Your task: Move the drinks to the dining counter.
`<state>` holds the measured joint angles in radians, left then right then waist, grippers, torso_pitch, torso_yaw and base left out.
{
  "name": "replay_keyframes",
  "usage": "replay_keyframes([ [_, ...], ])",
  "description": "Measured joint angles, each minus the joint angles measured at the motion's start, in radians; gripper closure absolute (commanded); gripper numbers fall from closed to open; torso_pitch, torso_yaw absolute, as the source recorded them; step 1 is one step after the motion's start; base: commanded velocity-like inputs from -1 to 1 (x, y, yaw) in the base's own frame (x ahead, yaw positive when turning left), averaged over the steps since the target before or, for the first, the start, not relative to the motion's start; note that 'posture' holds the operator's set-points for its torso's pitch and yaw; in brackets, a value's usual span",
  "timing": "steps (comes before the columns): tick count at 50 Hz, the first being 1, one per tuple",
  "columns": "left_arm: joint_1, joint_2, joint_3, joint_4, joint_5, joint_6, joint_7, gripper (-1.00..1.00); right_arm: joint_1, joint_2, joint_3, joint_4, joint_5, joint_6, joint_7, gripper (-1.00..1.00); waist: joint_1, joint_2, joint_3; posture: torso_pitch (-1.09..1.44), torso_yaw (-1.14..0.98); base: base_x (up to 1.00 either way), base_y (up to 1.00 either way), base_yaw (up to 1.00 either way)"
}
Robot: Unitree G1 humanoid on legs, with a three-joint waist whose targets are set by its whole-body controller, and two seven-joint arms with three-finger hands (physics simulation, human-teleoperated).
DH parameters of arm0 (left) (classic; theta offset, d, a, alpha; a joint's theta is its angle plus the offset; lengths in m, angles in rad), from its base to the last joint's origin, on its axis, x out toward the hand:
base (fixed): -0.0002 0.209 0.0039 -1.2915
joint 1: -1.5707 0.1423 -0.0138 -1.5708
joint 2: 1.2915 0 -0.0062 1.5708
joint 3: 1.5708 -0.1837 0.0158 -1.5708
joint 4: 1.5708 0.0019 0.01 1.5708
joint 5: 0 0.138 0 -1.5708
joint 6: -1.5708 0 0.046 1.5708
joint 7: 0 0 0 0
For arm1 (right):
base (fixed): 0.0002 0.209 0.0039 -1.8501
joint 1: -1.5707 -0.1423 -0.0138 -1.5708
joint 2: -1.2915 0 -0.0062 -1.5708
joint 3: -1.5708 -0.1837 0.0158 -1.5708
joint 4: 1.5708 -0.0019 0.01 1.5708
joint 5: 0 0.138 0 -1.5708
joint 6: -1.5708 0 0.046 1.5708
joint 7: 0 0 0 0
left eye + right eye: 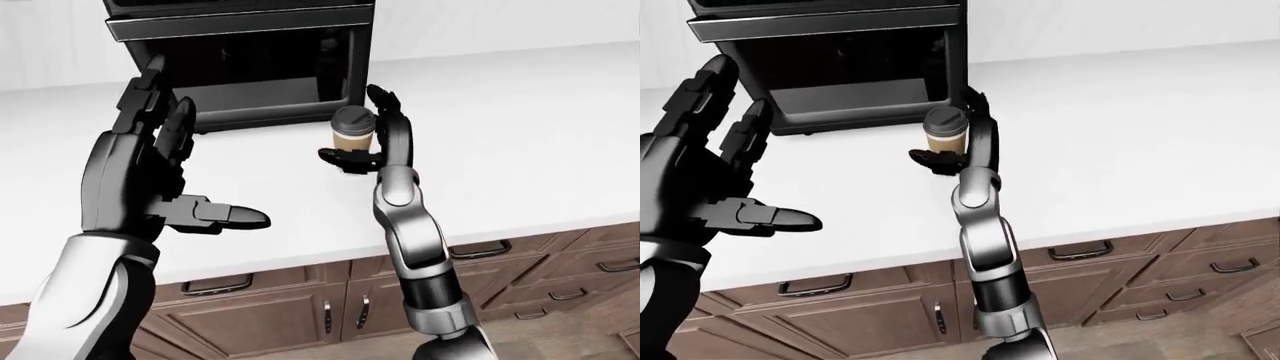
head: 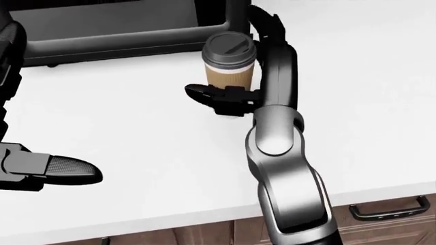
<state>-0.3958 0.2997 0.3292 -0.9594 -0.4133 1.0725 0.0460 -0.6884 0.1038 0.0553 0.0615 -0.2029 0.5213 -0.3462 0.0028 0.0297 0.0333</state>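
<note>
Tan ribbed sleeve on the coffee cup [image 2: 229, 64], a cream band showing above it, dark grey lid on top. The countertop [image 2: 136, 132] is plain white, no pattern. Black oven [image 1: 240, 60] with a silvery grey trim strip. Brown wood-grain cabinets [image 1: 290, 307] below, dark metal handles. The right hand [image 2: 235, 66] is matte black, its forearm glossy silver-grey. The left hand [image 1: 150, 176] is black too, with a finely dotted fingertip pad.
</note>
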Motion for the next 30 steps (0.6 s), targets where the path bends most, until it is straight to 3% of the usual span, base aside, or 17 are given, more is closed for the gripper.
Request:
replay_keyframes([
  [6,0.002,-0.001,0.001,-0.003,0.001,0.0,-0.002,-1.0,0.003,0.0,0.002,0.005,-0.002,-0.014,0.001,0.06,0.0,-0.001,0.0,0.0,0.0,0.0,0.0,0.0],
  [10,-0.001,-0.001,0.004,-0.006,-0.001,0.004,-0.002,-1.0,0.002,-0.004,0.0,0.005,-0.005,-0.025,0.004,0.19,0.0,-0.001,-0.002,0.0,0.0,0.0,0.0,0.0],
  [16,-0.005,-0.001,0.007,-0.019,-0.007,0.017,0.003,-1.0,0.011,-0.011,-0.007,-0.016,-0.009,-0.02,0.008,1.0,0.001,-0.002,-0.003,0.0,0.0,0.0,0.0,0.0],
  [30,-0.024,0.008,0.003,-0.02,-0.023,0.038,0.018,-1.0,-0.006,-0.049,-0.012,-0.365,-0.036,0.288,0.132,1.0,0.005,-0.007,0.004,0.0,0.0,0.0,0.0,0.0],
])
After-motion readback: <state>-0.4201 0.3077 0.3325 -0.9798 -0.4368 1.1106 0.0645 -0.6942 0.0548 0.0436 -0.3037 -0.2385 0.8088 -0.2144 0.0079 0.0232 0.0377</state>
